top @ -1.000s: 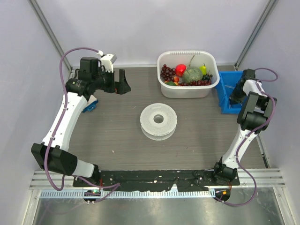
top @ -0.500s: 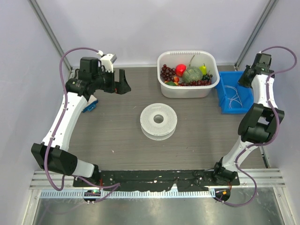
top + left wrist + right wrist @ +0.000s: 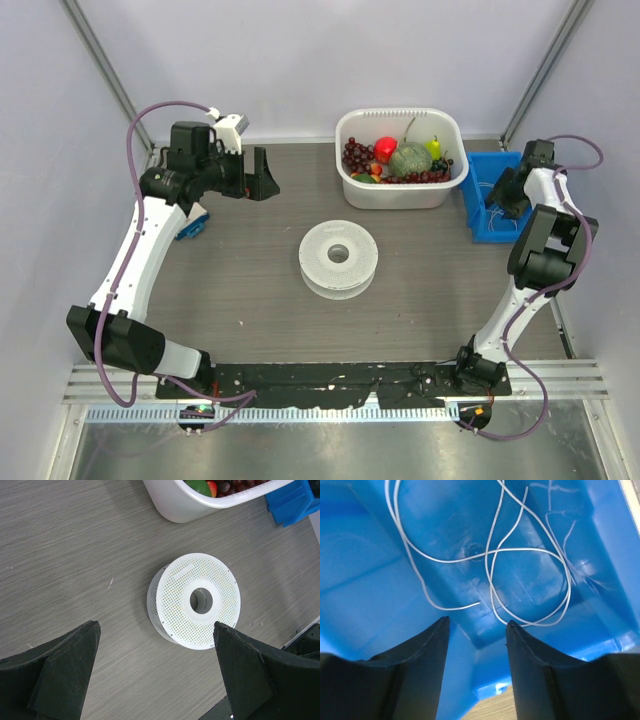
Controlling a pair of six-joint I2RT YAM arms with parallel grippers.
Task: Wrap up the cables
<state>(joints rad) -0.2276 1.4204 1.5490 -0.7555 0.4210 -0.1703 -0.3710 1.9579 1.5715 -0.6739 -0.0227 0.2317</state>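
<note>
The cable is a very thin white cord lying in loose loops on the floor of the blue bin. In the right wrist view my right gripper hangs open just above the bin floor, and nothing is between its fingers. The nearest cord end lies just beyond the fingertips. From above, the right gripper is inside the blue bin at the far right. My left gripper is wide open and empty, raised over the far left of the table. The white perforated spool sits mid-table.
A white tub of fruit stands at the back, just left of the blue bin. A small blue object lies under the left arm. In the left wrist view the spool lies flat between the fingers' lines of sight.
The right arm lifted out of the bin, then dropped back into it, and its jaws went from shut to open. The left arm and spool stayed still.
</note>
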